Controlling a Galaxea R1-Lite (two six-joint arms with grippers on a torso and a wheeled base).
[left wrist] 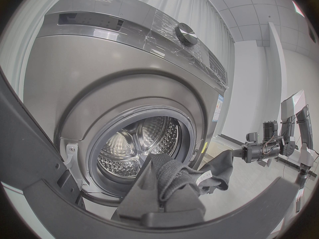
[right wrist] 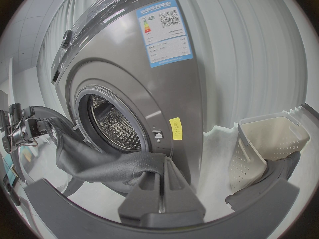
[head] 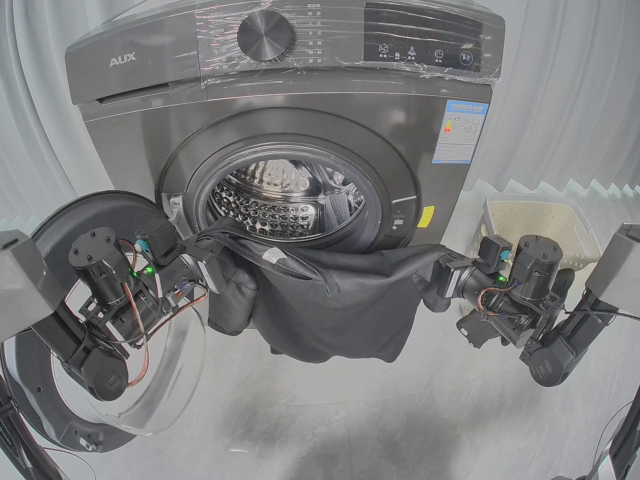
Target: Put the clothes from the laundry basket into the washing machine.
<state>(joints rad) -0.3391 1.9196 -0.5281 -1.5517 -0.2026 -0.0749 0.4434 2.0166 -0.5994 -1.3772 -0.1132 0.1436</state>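
Curtains (head: 567, 101), both jaws pinching dark garment (head: 333, 301) before washing machine (head: 267, 121), second garment (right wrist: 279, 170) overhanging laundry basket (right wrist: 275, 136)

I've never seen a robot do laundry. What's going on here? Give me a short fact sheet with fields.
Machine: grey front-loading washing machine, round door open on the robot's left, steel drum exposed
Held: dark grey garment, stretched across the opening's lower edge, mostly hanging outside
Left gripper: shut on one end of it
Right gripper: shut on the other end
Basket: cream perforated plastic laundry basket on the floor, robot's right; another dark cloth draped over its side
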